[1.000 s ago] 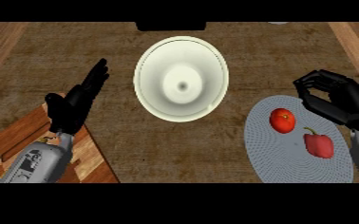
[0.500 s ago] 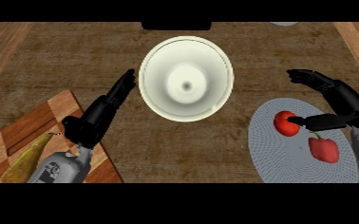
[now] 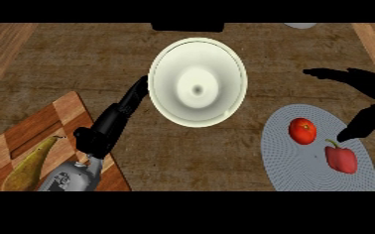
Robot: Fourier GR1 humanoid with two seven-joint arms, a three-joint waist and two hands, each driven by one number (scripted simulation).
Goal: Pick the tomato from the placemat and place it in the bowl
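Counter, brown wood grain, items from left:
- Cutting board, lower left corner; pear lying on it
- Left hand: fingers straight, holding nothing, tips at the bowl's left rim
- Bowl, cream, centre of counter, nothing in it
- Placemat, grey, round, lower right
- Tomato: on the placemat's upper part, not held
- Red pepper: on the placemat, just right of the tomato
- Right hand: at right edge, fingers and thumb spread wide, empty, thumb near the red pepper
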